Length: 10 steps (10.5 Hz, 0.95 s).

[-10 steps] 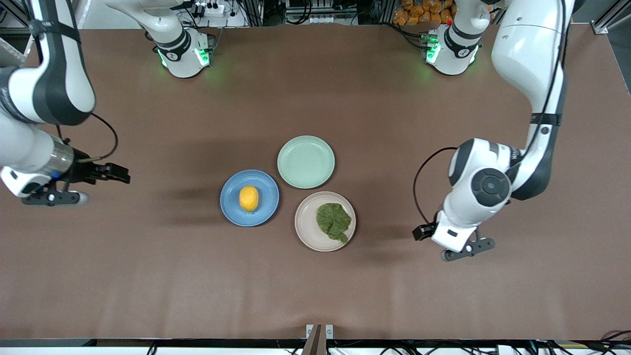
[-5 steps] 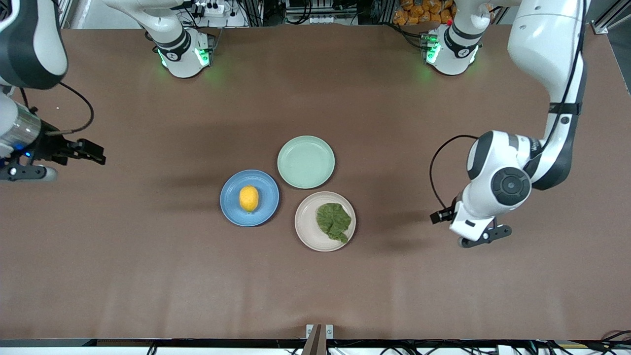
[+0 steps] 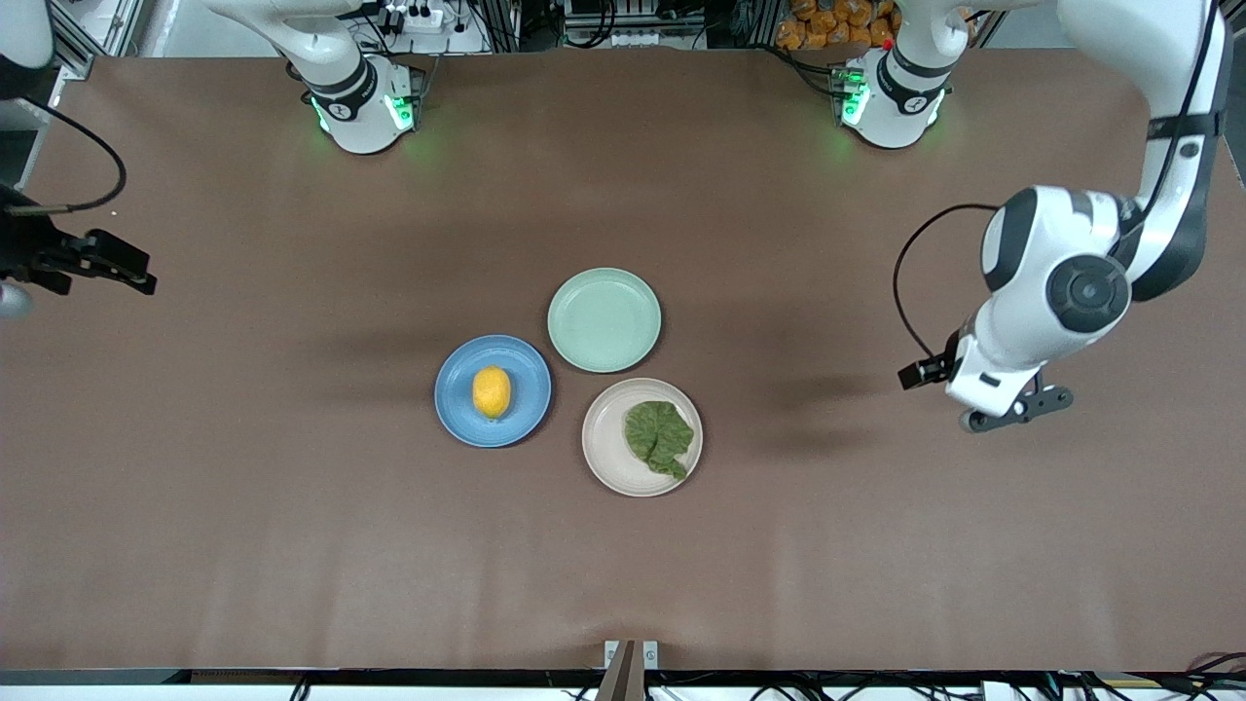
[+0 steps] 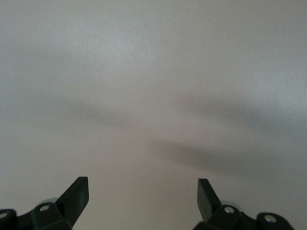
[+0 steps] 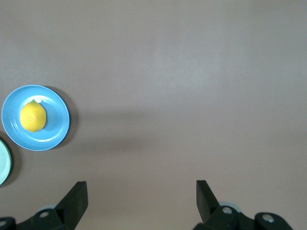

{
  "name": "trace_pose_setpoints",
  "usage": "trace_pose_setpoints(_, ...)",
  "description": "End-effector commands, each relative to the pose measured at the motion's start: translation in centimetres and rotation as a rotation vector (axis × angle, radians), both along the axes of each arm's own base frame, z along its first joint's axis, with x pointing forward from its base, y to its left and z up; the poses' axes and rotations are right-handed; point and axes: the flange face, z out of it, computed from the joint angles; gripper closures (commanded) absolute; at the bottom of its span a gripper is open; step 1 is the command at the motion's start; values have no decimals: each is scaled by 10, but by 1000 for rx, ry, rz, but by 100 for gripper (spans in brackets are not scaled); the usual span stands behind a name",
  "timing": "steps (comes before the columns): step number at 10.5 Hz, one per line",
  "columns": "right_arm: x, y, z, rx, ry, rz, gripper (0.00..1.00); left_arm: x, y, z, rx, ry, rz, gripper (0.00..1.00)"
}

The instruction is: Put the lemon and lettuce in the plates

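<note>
The lemon (image 3: 492, 391) lies in the middle of the blue plate (image 3: 458, 401). The lettuce (image 3: 659, 436) lies on the beige plate (image 3: 605, 440), beside the blue one and nearer the left arm's end. My left gripper (image 3: 983, 399) hangs open and empty over bare table toward the left arm's end; its view shows only its fingers (image 4: 76, 191) and tabletop. My right gripper (image 3: 97, 261) is open and empty at the right arm's end of the table. Its view shows the lemon (image 5: 32, 116) on the blue plate (image 5: 55, 132), well away from it.
A pale mint-green plate (image 3: 604, 319) stands empty, close to the other two plates and farther from the front camera. Its rim shows in the right wrist view (image 5: 4, 167). Brown tabletop surrounds the plates. Both arm bases stand at the table's back edge.
Both arms have drawn away from the plates toward their own ends of the table and farther from the front camera. The lemon, lettuce and plates have not moved.
</note>
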Motion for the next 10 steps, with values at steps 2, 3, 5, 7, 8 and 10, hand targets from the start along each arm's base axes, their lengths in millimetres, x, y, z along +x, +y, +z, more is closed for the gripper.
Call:
trace_pose_setpoints(2,-9,-6,46,-13,-36,-2,0,-19,8,53,-34,-71,-8,0)
trace_pose_setpoints(3,-11,-6,53,-12,-42,-2,0,-12,14,80,-39,-123,-21,0)
trace_pose_setpoints(5,-13,-18,60,-3,-49,-20,0,2,19,132,-52,-223,-77,0)
trace_pose_setpoints(7,-14,-18,64,-3,-56,-6,0,-5,11,169,-53,-242,-145,0)
trace_pose_setpoints(8,-14,-18,66,-3,-59,-6,0,-11,6,186,-47,-205,-195,0)
trace_pose_setpoints(10,-14,-16,65,-2,-55,-3,0,-21,5,223,-71,-127,-225,0)
